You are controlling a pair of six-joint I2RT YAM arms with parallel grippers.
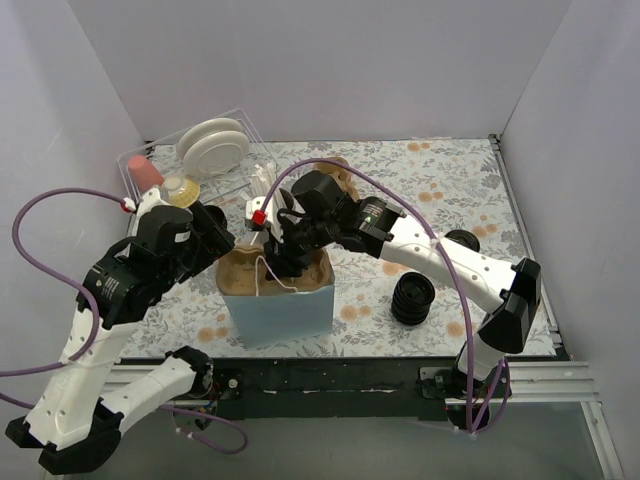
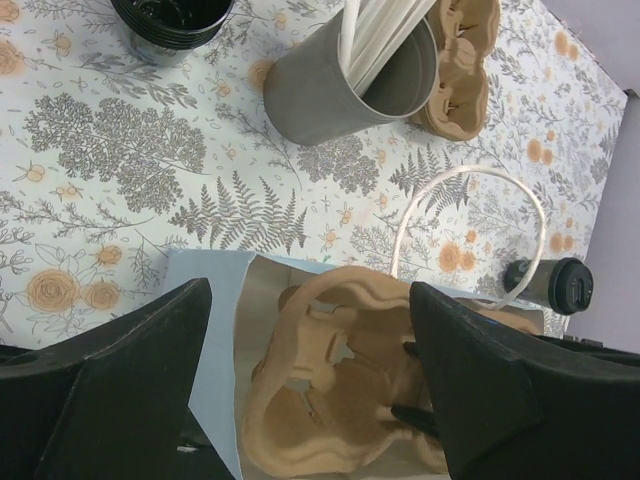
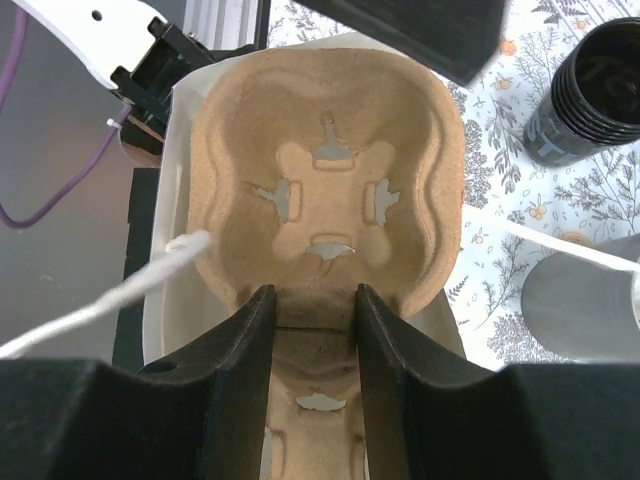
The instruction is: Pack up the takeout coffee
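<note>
The takeout coffee (image 1: 462,240), a small black lidded cup (image 2: 556,285), stands on the floral cloth to the right of the bag, away from both grippers. A light-blue paper bag (image 1: 285,312) stands open at the table's front middle with a brown pulp cup carrier (image 3: 325,150) in its mouth. My right gripper (image 3: 315,300) is shut on the carrier's middle ridge from above (image 1: 290,262). My left gripper (image 2: 310,380) is open at the bag's left side and holds nothing.
A ribbed stack of black lids (image 1: 413,298) sits right of the bag. A metal can of straws (image 2: 350,80), spare carriers (image 2: 465,60) and a black ribbed stack (image 3: 585,95) stand behind the bag. A dish rack with plates (image 1: 213,145) is back left. The bag's cord handle (image 2: 470,175) arches up.
</note>
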